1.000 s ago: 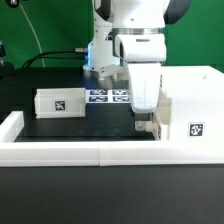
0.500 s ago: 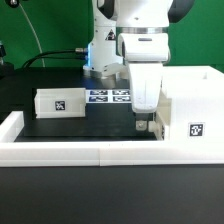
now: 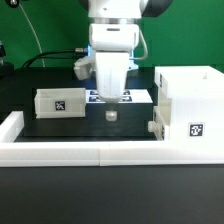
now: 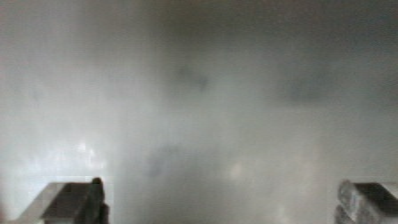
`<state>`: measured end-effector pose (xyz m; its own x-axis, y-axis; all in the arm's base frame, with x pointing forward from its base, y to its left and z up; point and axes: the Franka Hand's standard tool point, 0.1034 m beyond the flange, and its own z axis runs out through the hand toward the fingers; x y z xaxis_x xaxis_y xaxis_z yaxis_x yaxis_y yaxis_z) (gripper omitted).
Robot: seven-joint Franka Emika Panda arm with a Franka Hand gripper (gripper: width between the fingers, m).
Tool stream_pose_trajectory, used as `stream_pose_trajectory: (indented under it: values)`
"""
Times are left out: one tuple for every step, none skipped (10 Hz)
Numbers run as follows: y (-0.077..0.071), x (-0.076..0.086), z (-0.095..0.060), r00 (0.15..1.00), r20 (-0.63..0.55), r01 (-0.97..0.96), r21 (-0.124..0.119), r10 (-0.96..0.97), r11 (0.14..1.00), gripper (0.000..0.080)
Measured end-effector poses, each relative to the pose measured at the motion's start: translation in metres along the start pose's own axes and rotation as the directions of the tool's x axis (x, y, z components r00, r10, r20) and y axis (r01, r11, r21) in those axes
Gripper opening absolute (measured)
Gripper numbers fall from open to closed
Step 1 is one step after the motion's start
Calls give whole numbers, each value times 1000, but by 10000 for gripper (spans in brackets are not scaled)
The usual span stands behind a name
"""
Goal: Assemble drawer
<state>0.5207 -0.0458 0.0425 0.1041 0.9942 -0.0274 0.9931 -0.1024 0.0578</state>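
Observation:
The large white drawer shell [image 3: 190, 105] stands at the exterior view's right, with a tag on its front. A small knob-like part [image 3: 152, 128] shows at its left face. One small white tray [image 3: 58, 102] with a tag lies on the black table at the left. My gripper [image 3: 110, 113] hangs over the table's middle, between tray and shell, touching neither. The wrist view is blurred: a pale surface fills it. My gripper [image 4: 217, 205] has its fingers [image 4: 71, 203] far apart at the frame's corners, with nothing seen between them.
The marker board [image 3: 128, 97] lies behind the gripper. Long low white border blocks [image 3: 60, 152] run along the table's front and left edges. The arm's base and cables stand at the back.
The arm has pulled away from the shell's left face and swung to the exterior view's left, now over the table's middle. Tray and shell have not moved.

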Motion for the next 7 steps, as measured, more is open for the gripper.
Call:
stream_pose_trajectory:
  values:
    - [-10,-16,-8,1000,6,-27,-7,27,1000,649]
    - [-21,-33,-16,998,10,-60,-24,60,998,649]
    - [-30,-49,-25,996,14,-90,-39,91,995,649]
    - [-34,-57,-27,994,17,-110,-38,111,993,649]
    - [-33,-53,-24,994,15,-104,-36,104,994,649]
    - [-33,-52,-24,994,14,-108,-35,109,993,649]
    - [-33,-53,-24,993,14,-115,-35,115,993,649]
